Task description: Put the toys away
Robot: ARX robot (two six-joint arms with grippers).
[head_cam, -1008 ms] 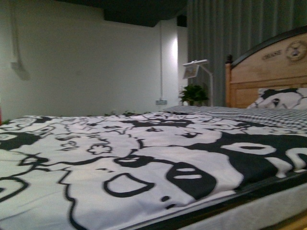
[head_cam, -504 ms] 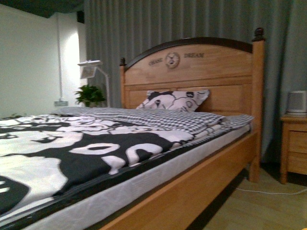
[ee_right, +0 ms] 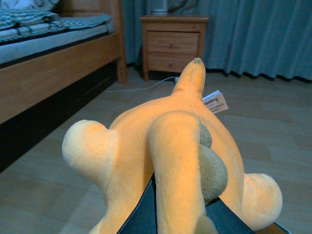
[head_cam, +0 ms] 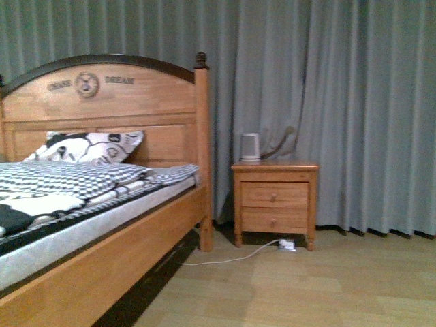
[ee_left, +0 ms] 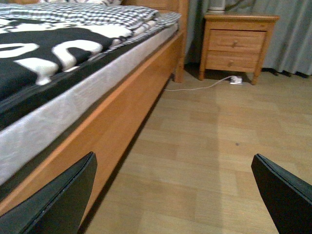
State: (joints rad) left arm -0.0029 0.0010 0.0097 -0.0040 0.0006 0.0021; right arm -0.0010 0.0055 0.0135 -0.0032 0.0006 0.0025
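Yellow-orange and soft, the rounded plush animal toy (ee_right: 146, 141) fills the right wrist view, clear of the pale wood-plank floor (head_cam: 327, 286). The right gripper (ee_right: 180, 217) is clamped on its body, and only slivers of its dark fingers show past the plush. The left gripper (ee_left: 173, 195) hangs empty beside the wooden bed frame (ee_left: 126, 112), its black fingers spread wide.

The stuffing could compress and let the toy slide out of the pinch, and its dangling limbs could catch on furniture. The white cable (head_cam: 225, 257) lying on the floor near the two-drawer wooden nightstand (head_cam: 274, 194) could snag anything passing low. No storage spot for the toy is in view.

Counted: one plush toy, one bed, one black-and-white patterned pillow (head_cam: 88, 146), one nightstand, two drawers.
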